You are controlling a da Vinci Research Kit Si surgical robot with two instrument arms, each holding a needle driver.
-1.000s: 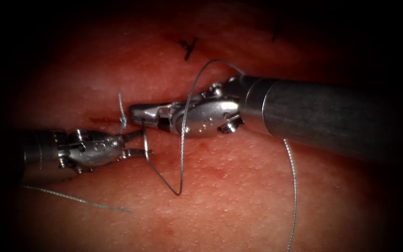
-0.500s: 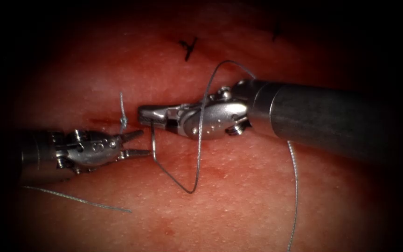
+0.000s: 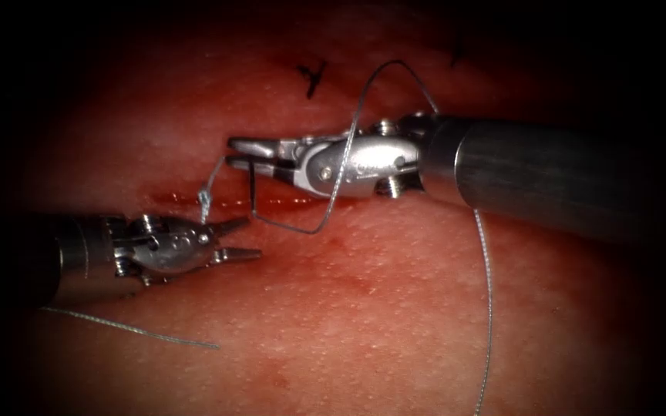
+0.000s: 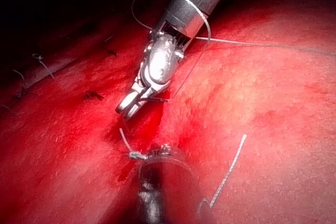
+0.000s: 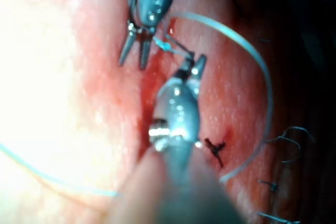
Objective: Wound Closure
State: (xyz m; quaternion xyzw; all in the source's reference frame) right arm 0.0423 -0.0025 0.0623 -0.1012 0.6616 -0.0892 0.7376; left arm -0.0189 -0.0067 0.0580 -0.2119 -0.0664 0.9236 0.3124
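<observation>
My right tool (image 3: pixel 230 152) lies over the cut (image 3: pixel 271 202), its jaws slightly parted at the needle, by the short thread tail (image 3: pixel 213 176) that rises from a knot (image 3: pixel 203 202). A loop of thread (image 3: pixel 325 216) wraps around its jaws and arches over its wrist. My left tool (image 3: pixel 252 239) sits just left of and below the knot, jaws open and holding nothing. In the left wrist view the right tool (image 4: pixel 126 111) points down at the knot (image 4: pixel 135 155). In the right wrist view its jaws (image 5: pixel 193 64) are near the tail beside the open left tool (image 5: pixel 135 56).
The long thread (image 3: pixel 487 308) hangs from under the right shaft down to the picture's lower edge. A loose cut end of thread (image 3: pixel 129 330) lies on the tissue at lower left. Dark finished stitches (image 3: pixel 311 77) sit farther up the cut. Red fluid pools at the cut.
The right tool has lifted and shifted up, taking the thread loop off the tissue and out from between the left jaws. The short tail now bends toward the right jaws. The left tool barely moved.
</observation>
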